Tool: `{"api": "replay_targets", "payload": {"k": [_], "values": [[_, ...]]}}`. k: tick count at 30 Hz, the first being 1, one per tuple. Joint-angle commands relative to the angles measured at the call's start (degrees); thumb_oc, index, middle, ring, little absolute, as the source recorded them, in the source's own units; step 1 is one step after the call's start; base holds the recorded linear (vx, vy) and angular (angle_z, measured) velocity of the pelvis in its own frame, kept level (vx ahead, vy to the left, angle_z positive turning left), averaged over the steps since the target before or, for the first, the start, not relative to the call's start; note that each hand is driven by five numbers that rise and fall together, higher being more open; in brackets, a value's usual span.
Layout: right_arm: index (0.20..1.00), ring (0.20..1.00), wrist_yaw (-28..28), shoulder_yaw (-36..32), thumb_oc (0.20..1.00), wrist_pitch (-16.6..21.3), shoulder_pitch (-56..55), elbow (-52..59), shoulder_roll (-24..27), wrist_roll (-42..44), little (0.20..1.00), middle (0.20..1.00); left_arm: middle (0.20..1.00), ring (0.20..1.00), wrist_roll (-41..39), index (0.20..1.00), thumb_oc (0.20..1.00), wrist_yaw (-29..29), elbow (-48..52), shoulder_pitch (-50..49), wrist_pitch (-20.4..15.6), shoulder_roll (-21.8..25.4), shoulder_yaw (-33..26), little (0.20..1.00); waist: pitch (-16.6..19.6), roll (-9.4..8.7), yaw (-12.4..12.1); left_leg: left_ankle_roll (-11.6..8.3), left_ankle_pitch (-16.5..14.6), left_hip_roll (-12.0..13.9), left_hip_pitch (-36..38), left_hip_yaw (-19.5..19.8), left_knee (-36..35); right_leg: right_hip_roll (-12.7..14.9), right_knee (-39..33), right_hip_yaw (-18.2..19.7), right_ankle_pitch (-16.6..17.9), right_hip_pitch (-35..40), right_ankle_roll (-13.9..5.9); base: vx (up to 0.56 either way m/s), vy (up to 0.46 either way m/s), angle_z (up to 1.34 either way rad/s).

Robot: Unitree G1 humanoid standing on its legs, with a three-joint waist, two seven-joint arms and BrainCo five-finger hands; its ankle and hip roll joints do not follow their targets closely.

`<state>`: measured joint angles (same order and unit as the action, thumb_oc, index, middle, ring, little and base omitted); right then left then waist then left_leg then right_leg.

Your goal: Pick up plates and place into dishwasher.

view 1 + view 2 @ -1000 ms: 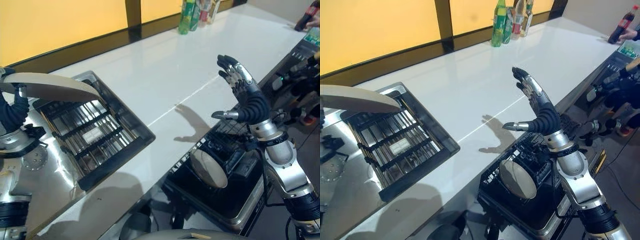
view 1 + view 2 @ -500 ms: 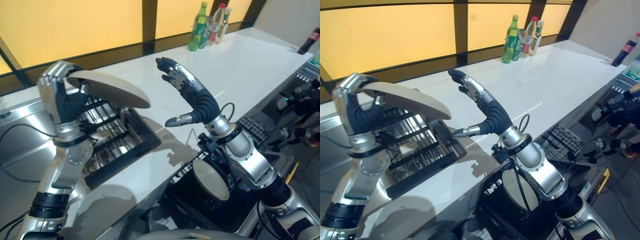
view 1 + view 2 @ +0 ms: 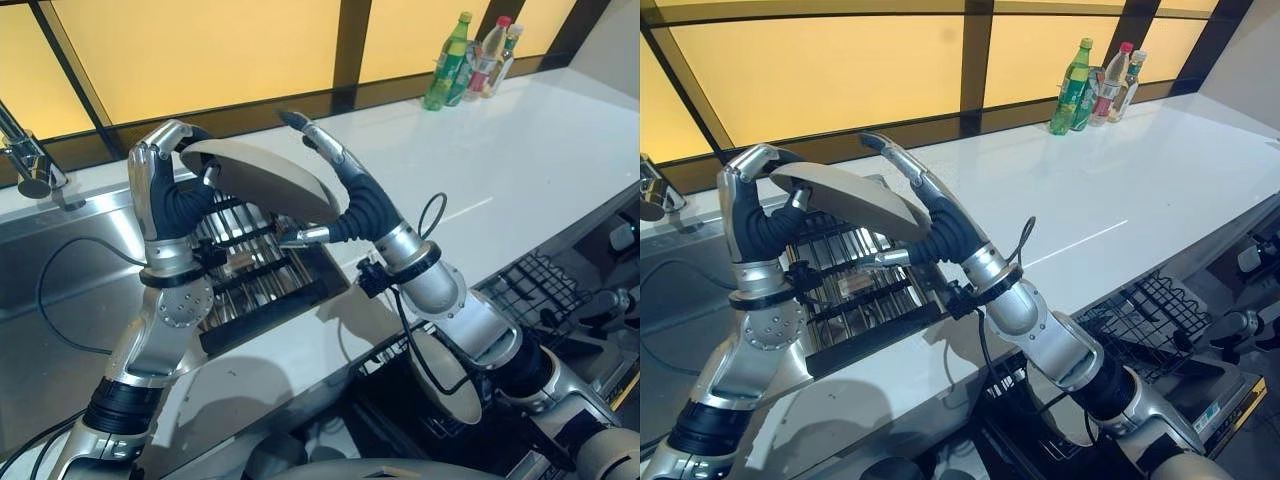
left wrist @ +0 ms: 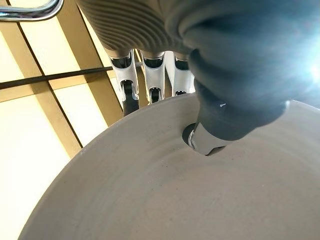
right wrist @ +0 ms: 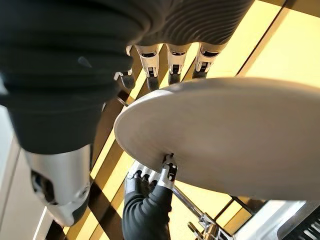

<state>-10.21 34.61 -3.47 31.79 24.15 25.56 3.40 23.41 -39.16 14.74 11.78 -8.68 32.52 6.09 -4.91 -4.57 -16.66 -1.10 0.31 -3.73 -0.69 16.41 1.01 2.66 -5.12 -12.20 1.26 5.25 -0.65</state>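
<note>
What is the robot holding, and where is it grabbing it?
The left hand pinches a plate by its rim, thumb on top. The right hand reaches around the opposite edge, fingers straight.

plate point(image 3: 262, 180): matt ceramic | counter point(image 3: 520, 140): glossy white | rack point(image 3: 258, 285): shiny metal

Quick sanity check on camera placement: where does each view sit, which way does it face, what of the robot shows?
Left eye view: head, looking down at the counter; both arms, left hand pinching the plate, right hand open at its far edge.
Right eye view: same scene, slightly offset; rack below the plate.
Left wrist view: along the left hand, onto the plate face.
Right wrist view: along the right hand, plate edge-on.
All four share the plate.
</note>
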Motion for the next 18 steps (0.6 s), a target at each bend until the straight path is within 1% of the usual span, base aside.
{"api": "replay_targets", "payload": {"k": [1,4,8,12,15,16,17,18], "values": [[1.000,1.000,1.4,2.4,1.000,-3.2,1.2,3.2,0.8,4.6,1.000,1.000,0.200,0.200,-1.9,0.200,0.200,0.2,1.2,2.2,-0.7,0.1,2.2,0.200,4.4,0.86,-1.1,0.69,1.0,0.2,1.3,0.6,-4.3,2.7,7.2,0.4,-4.5,-0.2,-3.99,0.00,0.000,0.00],[1.000,1.000,-0.2,4.3,1.000,-4.8,2.0,0.8,-0.2,4.0,1.000,1.000,0.200,0.200,-2.0,0.200,0.200,0.9,1.2,2.6,-1.1,-0.3,3.0,0.200,4.4,0.57,-1.6,0.80,1.1,0.0,1.4,0.9,-4.2,2.8,7.1,-0.1,-4.5,0.2,-3.80,0.00,0.000,0.00],[1.000,1.000,-2.2,4.7,1.000,-6.9,2.8,-2.1,-1.7,1.3,1.000,1.000,0.200,0.200,-2.1,0.200,0.200,1.8,1.2,3.0,-0.8,-0.7,4.1,0.200,4.4,0.36,-2.3,0.88,1.1,-0.2,1.5,1.6,-4.1,3.0,7.2,-0.9,-4.3,0.6,-3.76,0.02,-0.008,0.10],[1.000,1.000,-0.1,5.1,1.000,-9.3,3.0,-2.2,-2.4,3.2,1.000,1.000,0.200,0.200,-2.4,0.200,0.200,1.4,0.7,3.4,-0.2,-0.4,4.6,0.200,4.6,0.53,-2.2,1.12,1.1,-0.4,1.7,1.8,-4.2,3.1,7.3,-0.7,-4.2,0.6,-3.85,0.01,0.020,0.02],[1.000,1.000,0.9,5.8,1.000,-11.0,3.1,-2.5,-3.1,6.3,1.000,1.000,0.200,0.200,-2.4,0.200,0.200,1.5,0.6,3.8,-0.2,-0.5,4.7,0.200,4.6,0.49,-2.4,1.23,1.1,-0.6,1.8,2.0,-4.2,3.2,7.5,-0.7,-4.2,0.7,-3.89,0.01,0.012,0.02],[0.931,0.931,1.1,6.1,0.931,-11.3,3.0,-2.8,-3.5,7.0,0.931,0.931,0.200,0.200,-2.4,0.200,0.200,1.7,0.6,3.9,-0.3,-0.6,4.9,0.200,4.6,0.44,-2.6,1.27,1.1,-0.7,1.8,2.1,-4.2,3.3,7.4,-0.8,-4.2,0.7,-3.88,0.02,0.010,0.04],[0.715,0.715,0.7,6.2,0.715,-11.3,3.1,-3.1,-3.8,7.1,0.715,0.715,0.200,0.200,-2.5,0.200,0.200,1.9,0.5,4.0,-0.4,-0.6,5.0,0.200,4.6,0.38,-2.8,1.30,1.1,-0.7,1.8,2.2,-4.2,3.3,7.4,-0.9,-4.1,0.8,-3.88,0.03,0.009,0.03],[0.238,0.238,0.3,6.3,0.238,-11.1,3.2,-3.5,-4.1,7.3,0.238,0.238,0.200,0.200,-2.6,0.200,0.200,2.1,0.5,4.0,-0.5,-0.5,5.0,0.200,4.7,0.33,-2.9,1.29,1.1,-0.8,1.9,2.3,-4.2,3.4,7.4,-1.1,-4.1,0.9,-3.87,0.03,0.011,0.05]]}}
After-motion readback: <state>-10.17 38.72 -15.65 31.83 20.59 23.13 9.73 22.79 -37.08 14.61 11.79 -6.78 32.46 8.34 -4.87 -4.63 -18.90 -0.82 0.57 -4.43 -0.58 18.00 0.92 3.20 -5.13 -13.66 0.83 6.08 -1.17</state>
